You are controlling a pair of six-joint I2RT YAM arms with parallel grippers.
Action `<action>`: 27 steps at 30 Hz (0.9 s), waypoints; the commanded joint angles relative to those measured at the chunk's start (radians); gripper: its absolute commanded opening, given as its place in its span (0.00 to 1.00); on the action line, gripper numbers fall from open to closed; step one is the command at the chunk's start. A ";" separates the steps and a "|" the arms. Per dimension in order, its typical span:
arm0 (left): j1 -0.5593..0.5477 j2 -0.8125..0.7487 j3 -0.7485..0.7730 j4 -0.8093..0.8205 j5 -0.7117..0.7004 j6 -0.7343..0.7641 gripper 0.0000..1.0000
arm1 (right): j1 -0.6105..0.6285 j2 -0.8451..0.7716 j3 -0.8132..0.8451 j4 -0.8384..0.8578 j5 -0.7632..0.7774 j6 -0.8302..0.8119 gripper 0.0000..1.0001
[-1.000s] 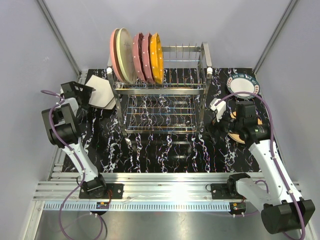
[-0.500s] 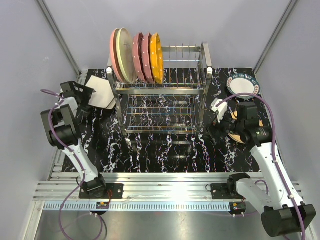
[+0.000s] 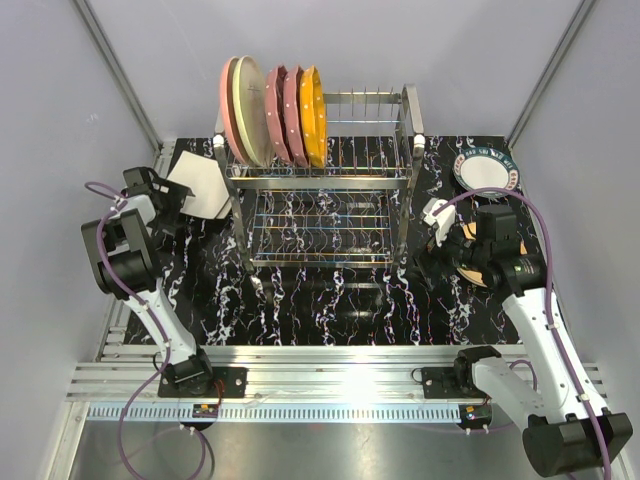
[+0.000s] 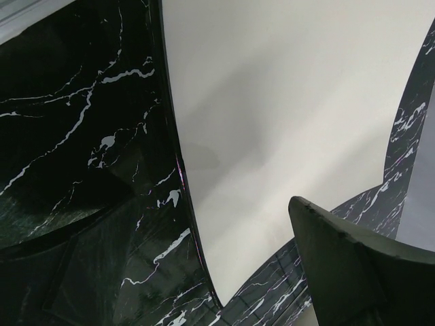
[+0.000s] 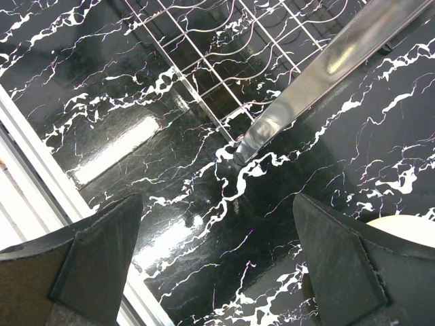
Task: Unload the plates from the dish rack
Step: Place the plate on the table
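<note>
Near edge: metal rail (image 3: 330, 385) carrying both arm bases. Left tool (image 3: 175, 197) is released, jaws wide and empty, right at the near edge of the squarish white plate (image 3: 208, 185). That plate lies flat on the surface (image 3: 330, 310), left of the dish rack (image 3: 320, 215). The wrist view shows one finger (image 4: 353, 272) by the plate's rim, not clamping it. Right tool (image 5: 216, 204) is also released and empty, hanging high by the rack's right leg (image 5: 319, 75). A tan plate (image 3: 468, 272) lies under the right forearm, and a teal-rimmed plate (image 3: 487, 170) sits further back on the right.

Five plates (image 3: 275, 115) stand upright at the far left end of the rack's top tier: pink, cream, two maroon dotted, orange. The lower tier looks bare.

Likely step: grasp the squarish white plate. The left arm is closer. It should come in from above, pinch one rim only, and lift straight up, keeping clear of the rack.

Surface is black marble-look with white veins. Plain pale walls (image 3: 400, 50) enclose it, with metal corner posts.
</note>
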 commanded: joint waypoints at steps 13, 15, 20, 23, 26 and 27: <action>-0.061 0.005 0.078 -0.095 0.024 0.008 0.96 | -0.007 -0.017 -0.002 0.019 -0.028 -0.012 1.00; -0.068 -0.002 0.076 -0.089 0.017 0.002 0.96 | -0.007 -0.017 -0.004 0.020 -0.026 -0.014 1.00; -0.069 -0.018 0.070 -0.077 0.037 0.008 0.96 | -0.008 -0.018 -0.005 0.022 -0.028 -0.015 1.00; -0.077 -0.037 0.075 -0.090 0.051 0.020 0.96 | -0.008 -0.018 -0.005 0.020 -0.028 -0.015 1.00; -0.078 -0.089 0.053 -0.097 0.043 0.034 0.96 | -0.008 -0.018 -0.005 0.020 -0.029 -0.015 1.00; -0.080 -0.106 0.041 -0.094 0.039 0.042 0.96 | -0.007 -0.020 -0.005 0.020 -0.029 -0.014 1.00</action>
